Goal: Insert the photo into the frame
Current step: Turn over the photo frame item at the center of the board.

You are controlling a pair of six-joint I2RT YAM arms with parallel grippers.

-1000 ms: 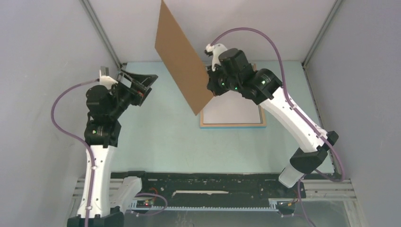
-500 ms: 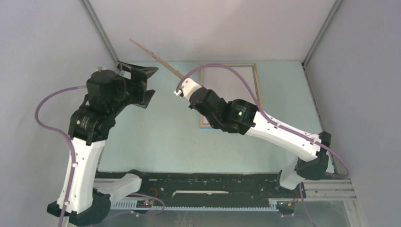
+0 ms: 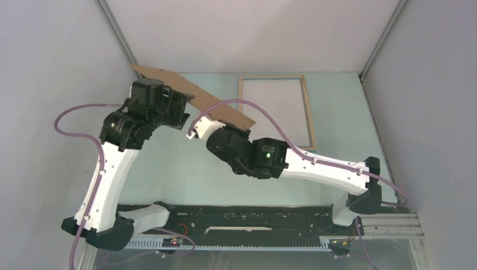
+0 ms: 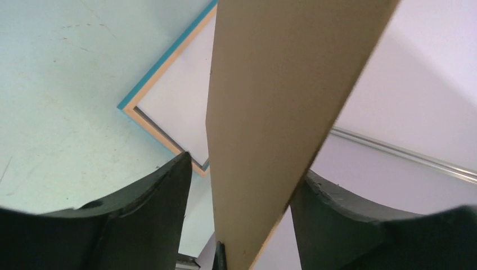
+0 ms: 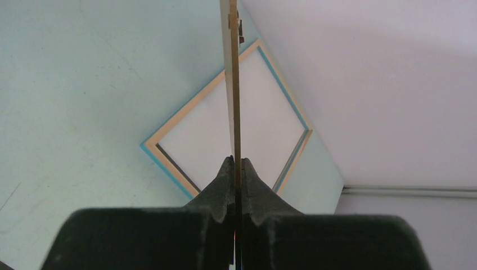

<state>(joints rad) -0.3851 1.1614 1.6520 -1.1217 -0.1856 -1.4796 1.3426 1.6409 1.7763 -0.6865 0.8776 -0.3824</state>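
Two robot arms meet over a pale turquoise table [image 3: 191, 180], with a plain brown backing board [image 3: 157, 74] between them. The right gripper [image 3: 239, 128] is clenched on the board's near end. Its wrist camera shows the board edge-on, a thin upright line pinched tight between the two dark fingertips [image 5: 225, 183]. From that grip the board runs up and away toward the back-left corner, raised off the table and tilted. The left gripper [image 3: 183, 109] straddles the board farther along. Seen from the left wrist, its fingers [image 4: 146, 225] are spread, one on either side of the slanted brown face. A sliver of background shows along one finger, and whether the other finger touches the board cannot be told. The frame [image 3: 273, 77] lies flat at the back of the table, right of centre. Its light wood side faces up, and a turquoise edge shows along its outer rim in the wrist views. The photo [image 3: 274, 109] lies inside the frame, filling the opening with its white back up and its printed side out of sight. Frame and photo lie to the right of the raised board, and neither gripper touches them.
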